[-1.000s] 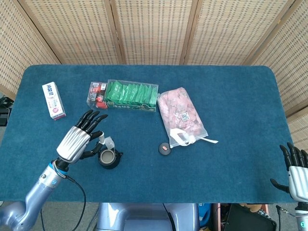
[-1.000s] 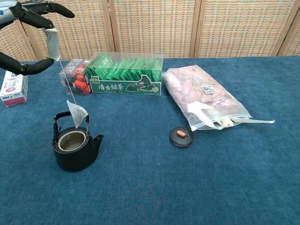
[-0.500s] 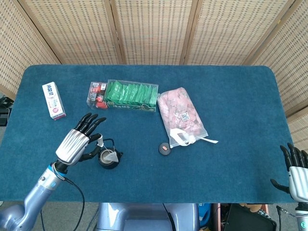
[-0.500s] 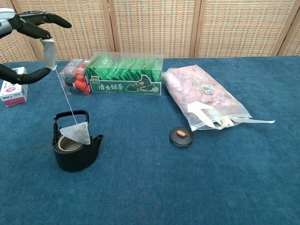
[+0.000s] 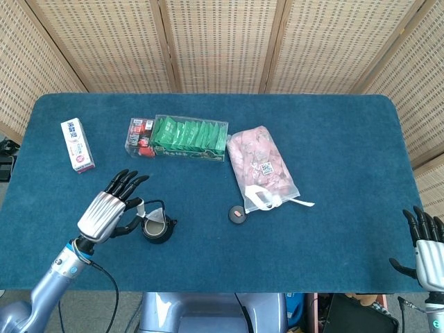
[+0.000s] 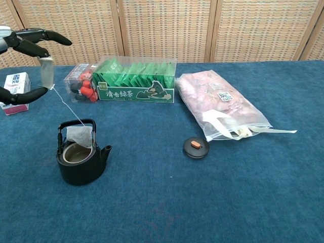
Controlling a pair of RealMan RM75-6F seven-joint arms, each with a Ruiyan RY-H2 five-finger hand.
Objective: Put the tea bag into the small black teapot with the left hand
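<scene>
Nearest the robot, at the bottom right corner of the head view, right hand over the table's near right corner, fingers spread and upright, holding nothing; not seen in the chest view. On the near left of the blue table, small black teapot standing upright, lid off, handle raised, spout toward the right. Tea bag hanging at the teapot's mouth, lower part inside the rim, upper corner against the handle; from the chest view, a thin string rising up and left to a paper tag. Left hand above and left of the teapot, pinching the tag between thumb and a fingertip, other fingers fanned out. In the head view, left hand seen from the back, just beside the teapot, the tag showing white between thumb and fingertip; tea bag there only a pale patch at the opening. Right of the teapot, well apart, small round black lid with an orange knob lying flat. Beyond it, clear bag of pink contents lying on its side. Farther back, clear box of green tea packets, with a smaller box of red items touching its left end. Far left, small white carton, partly behind the left hand in the chest view. Behind the table, woven folding screens.
</scene>
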